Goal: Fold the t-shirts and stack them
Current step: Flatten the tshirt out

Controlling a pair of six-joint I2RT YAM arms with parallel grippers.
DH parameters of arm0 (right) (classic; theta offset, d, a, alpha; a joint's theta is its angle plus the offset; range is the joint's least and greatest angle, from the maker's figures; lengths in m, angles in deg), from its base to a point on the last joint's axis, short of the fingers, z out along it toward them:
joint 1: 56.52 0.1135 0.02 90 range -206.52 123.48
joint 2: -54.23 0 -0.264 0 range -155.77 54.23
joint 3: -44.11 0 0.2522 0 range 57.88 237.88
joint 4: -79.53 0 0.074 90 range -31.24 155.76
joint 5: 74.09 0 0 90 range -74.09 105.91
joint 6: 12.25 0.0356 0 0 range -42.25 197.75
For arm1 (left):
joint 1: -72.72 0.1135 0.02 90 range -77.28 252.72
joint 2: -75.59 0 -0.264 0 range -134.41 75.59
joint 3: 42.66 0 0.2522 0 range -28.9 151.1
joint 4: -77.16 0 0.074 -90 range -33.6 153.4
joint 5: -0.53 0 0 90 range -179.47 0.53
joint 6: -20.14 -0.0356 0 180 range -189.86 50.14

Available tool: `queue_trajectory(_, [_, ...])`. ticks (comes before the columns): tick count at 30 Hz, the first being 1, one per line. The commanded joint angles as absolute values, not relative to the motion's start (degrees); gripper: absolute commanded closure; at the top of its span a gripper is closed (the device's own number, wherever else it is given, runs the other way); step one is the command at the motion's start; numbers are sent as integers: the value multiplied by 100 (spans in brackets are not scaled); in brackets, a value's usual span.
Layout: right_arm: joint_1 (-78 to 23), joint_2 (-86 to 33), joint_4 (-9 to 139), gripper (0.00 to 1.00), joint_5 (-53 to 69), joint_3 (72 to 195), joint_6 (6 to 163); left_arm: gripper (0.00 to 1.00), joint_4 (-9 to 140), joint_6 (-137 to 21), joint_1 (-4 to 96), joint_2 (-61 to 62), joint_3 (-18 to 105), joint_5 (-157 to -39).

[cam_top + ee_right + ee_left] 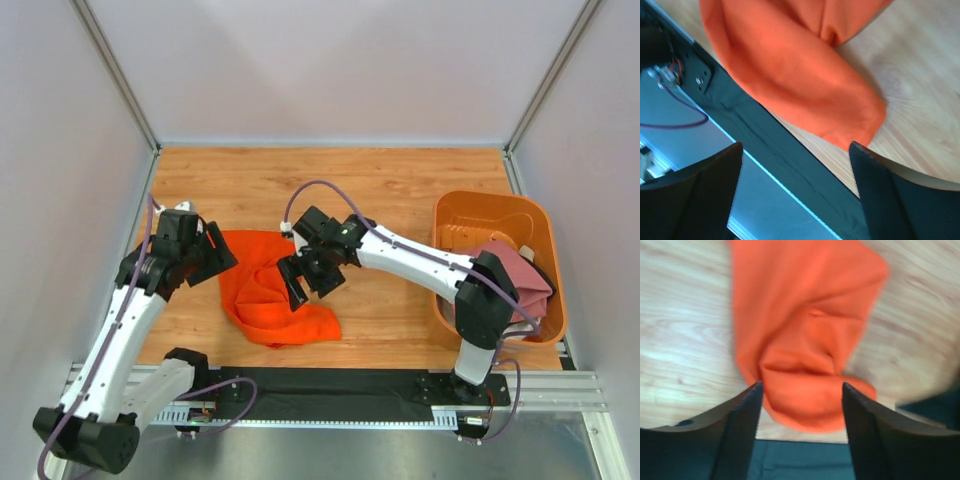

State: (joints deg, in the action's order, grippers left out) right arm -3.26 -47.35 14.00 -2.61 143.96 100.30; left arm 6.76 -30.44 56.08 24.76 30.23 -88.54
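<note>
The bright orange t-shirt (pixel 270 290) lies crumpled on the wooden table, left of centre. It also shows in the left wrist view (pixel 805 335) and the right wrist view (pixel 790 65). My left gripper (pixel 215 255) hovers at the shirt's left edge, open and empty (pixel 801 390). My right gripper (pixel 305 283) hovers over the shirt's right side, open and empty (pixel 795 150). A dusty pink t-shirt (pixel 520 275) lies bunched in the orange tub (pixel 480 215) at the right.
A black strip (pixel 330 390) and a metal rail run along the table's near edge, just below the orange shirt. White walls close in the table at the left, back and right.
</note>
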Motion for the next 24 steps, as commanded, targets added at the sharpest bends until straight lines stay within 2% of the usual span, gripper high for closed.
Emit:
queue_trajectory(1, [-133,-5062,1707,20,-439,14304,9718,33,1408,-2996,6191,1961,2595,-8534])
queue_trajectory(3, [-71,-5255,1663,32,-466,14296,9674,35,2021,-2961,6505,1584,2340,-8568])
queue_trajectory(4, [-36,-5265,1707,45,-466,14261,9613,34,2216,-2969,6699,1434,2252,-8647])
queue_trajectory(5, [104,-5274,1707,48,-379,14225,9525,33,2366,-2960,6910,1285,2138,-8813])
queue_trajectory(6, [175,-5300,1699,48,-282,14216,9298,29,2594,-2960,7121,926,2111,-9250])
queue_trajectory(7, [245,-5326,1620,41,-81,14225,9182,26,2718,-2978,7514,740,2085,-9463])
queue_trajectory(10, [369,-5449,1567,23,97,14234,8883,20,3079,-3249,7869,28,2137,-10124])
queue_trajectory(13, [386,-5511,1663,17,19,14181,8725,18,3150,-3495,7905,-640,2391,-10335])
queue_trajectory(17, [465,-5599,1707,16,-18,14199,8531,17,3553,-3575,7905,-1352,2620,-10642])
queue_trajectory(20, [474,-5660,1751,18,123,14155,8531,20,3826,-3602,7905,-1845,2743,-10722])
queue_trajectory(24, [474,-5731,1795,27,114,14067,8592,39,3739,-3654,7905,-2250,2893,-10573])
